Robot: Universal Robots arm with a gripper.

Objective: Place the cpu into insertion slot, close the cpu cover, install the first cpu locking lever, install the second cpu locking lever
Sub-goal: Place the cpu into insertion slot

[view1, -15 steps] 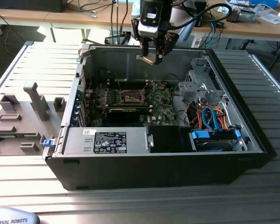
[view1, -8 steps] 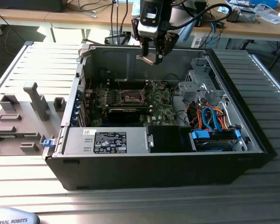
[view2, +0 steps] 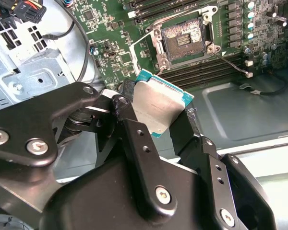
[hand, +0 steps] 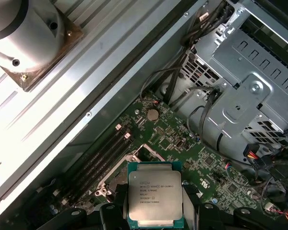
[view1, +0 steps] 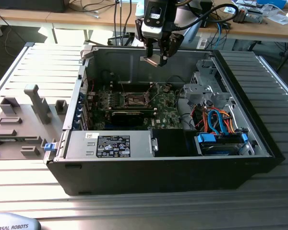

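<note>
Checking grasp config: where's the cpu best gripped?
Two opposite edges of the cpu, coming in along its plane from a third edge, as the gripper pinches it now: thin, flat, square, leaving both faces free.

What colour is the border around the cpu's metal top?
Teal green, around the small square silver-topped cpu; clearest in the second wrist view.

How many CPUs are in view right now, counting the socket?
1. The cpu is clamped in the tool, held over the open computer case; the socket on the motherboard holds none.
</note>
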